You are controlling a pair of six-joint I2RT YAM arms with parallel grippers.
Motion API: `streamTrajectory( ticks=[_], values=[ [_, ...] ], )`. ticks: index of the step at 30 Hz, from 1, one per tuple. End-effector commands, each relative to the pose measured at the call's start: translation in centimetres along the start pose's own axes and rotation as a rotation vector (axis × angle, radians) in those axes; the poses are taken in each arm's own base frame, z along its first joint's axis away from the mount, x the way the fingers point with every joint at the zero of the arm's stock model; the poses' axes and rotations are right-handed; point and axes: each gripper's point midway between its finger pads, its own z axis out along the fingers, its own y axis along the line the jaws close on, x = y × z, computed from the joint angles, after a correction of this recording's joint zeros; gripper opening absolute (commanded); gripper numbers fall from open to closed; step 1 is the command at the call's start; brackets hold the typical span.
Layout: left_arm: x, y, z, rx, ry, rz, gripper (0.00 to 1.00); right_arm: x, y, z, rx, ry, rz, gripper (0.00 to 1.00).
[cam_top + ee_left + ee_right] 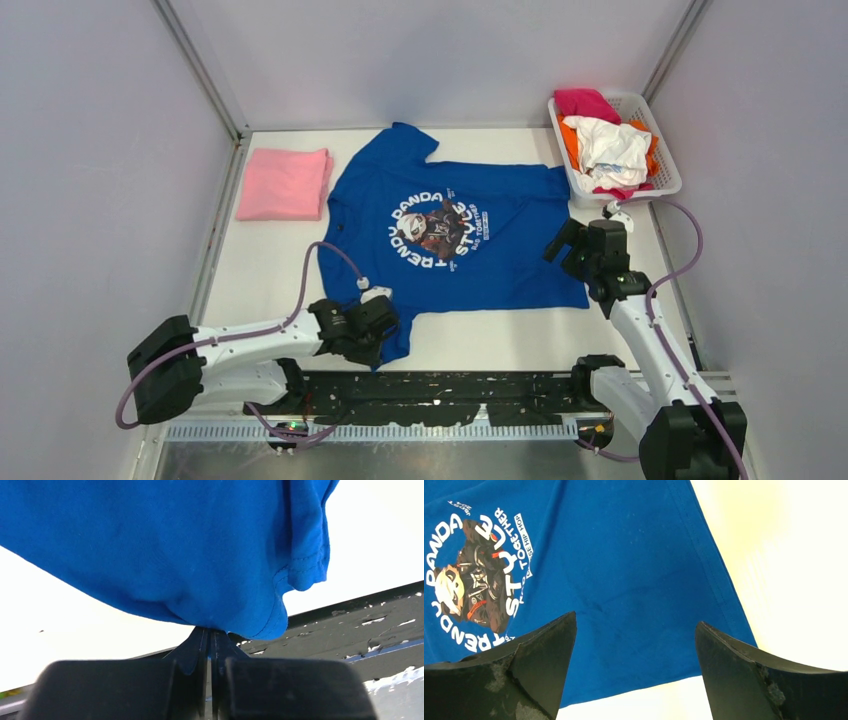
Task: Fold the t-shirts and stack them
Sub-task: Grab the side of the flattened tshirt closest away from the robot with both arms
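The royal-blue t-shirt (470,235) with the round panda print lies spread flat on the white table, collar to the left. My left gripper (383,333) is shut on its near sleeve; in the left wrist view the blue cloth (200,555) bunches above the closed fingertips (210,635). My right gripper (562,252) is open and empty, hovering over the shirt's hem corner at the right; the right wrist view shows the blue shirt (624,580) between the spread fingers (544,650). A folded light-pink t-shirt (285,183) lies at the far left.
A white slatted basket (668,180) at the far right holds magenta (585,102), orange and white (612,148) t-shirts. Grey walls enclose the table on three sides. A black rail (440,390) with the arm bases runs along the near edge.
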Motion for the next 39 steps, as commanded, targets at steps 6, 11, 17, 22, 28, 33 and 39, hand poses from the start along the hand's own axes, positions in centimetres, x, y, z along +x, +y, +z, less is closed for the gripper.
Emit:
streamTrajectory(
  ticks=[6, 11, 17, 22, 28, 33, 39],
  values=[
    [1.1, 2.4, -2.6, -0.056, 0.003, -0.044, 0.0, 0.5, -2.7, -0.5, 0.105, -0.025, 0.07, 0.96],
    [3.0, 1.4, -3.3, 0.088, 0.035, -0.082, 0.0, 3.1, -5.6, -2.1, 0.211, 0.026, 0.103, 0.96],
    [4.5, 0.7, -3.0, 0.178, 0.071, -0.133, 0.0, 7.5, -7.6, -3.0, 0.269, 0.127, 0.189, 0.99],
    [4.2, 0.0, -2.8, 0.231, 0.041, -0.151, 0.0, 9.4, -7.5, -2.8, 0.252, 0.146, 0.292, 0.94],
    [3.3, -0.4, -2.9, 0.262, -0.012, -0.155, 0.0, 10.6, -7.9, -2.6, 0.267, 0.164, 0.345, 0.9],
    [2.9, -0.5, -3.1, 0.282, -0.037, -0.153, 0.0, 10.7, -8.3, -1.5, 0.27, 0.13, 0.362, 0.84],
    [2.7, -0.4, -3.2, 0.279, -0.05, -0.157, 0.0, 10.1, -8.1, 0.1, 0.26, 0.1, 0.363, 0.62]
  ],
)
